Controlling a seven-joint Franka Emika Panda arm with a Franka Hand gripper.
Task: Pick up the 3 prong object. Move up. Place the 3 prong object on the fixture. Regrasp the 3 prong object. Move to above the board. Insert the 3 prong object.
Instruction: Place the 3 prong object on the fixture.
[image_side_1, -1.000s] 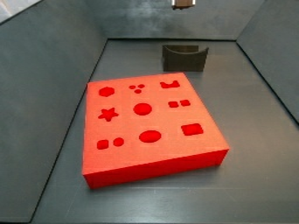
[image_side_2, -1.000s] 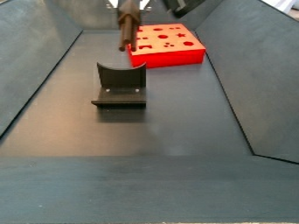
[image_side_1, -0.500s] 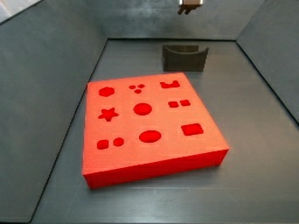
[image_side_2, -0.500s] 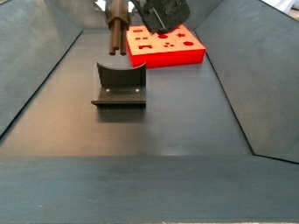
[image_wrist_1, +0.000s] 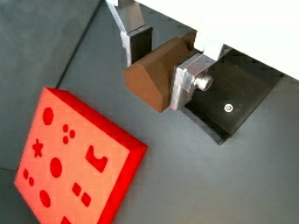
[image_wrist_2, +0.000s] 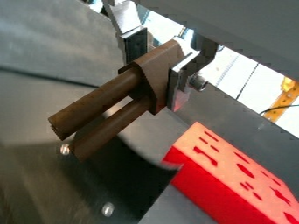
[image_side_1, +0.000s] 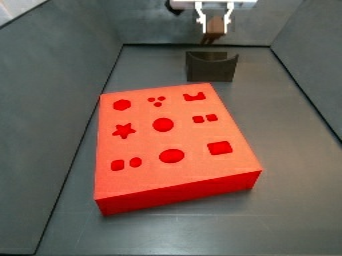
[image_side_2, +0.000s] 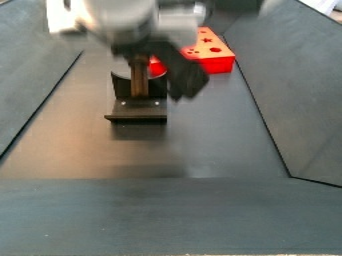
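overall, one board (image_side_1: 171, 145) lies on the floor in front of the fixture in a side view, and its top carries ten dark cut-outs: circles, a star, three small holes, squares and a notched shape. beyond the board stands one fixture (image_side_1: 211, 66), a dark block with a notch in its top. directly above the fixture hangs one gripper (image_side_1: 213, 22), clenched on one 3 prong object (image_side_1: 213, 30), which sits between the two silver fingers and just over the fixture's notch; whether it touches the fixture cannot be told here. in a side view from the opposite end, the fixture (image_side_2: 136, 100) is in front, with the brown peg (image_side_2: 140, 78) upright over it and the board (image_side_2: 201, 52) behind. in both wrist views the fingers (image_wrist_1: 188, 77) clamp the brown block (image_wrist_2: 117, 109) by its thick end, and two long prongs show.
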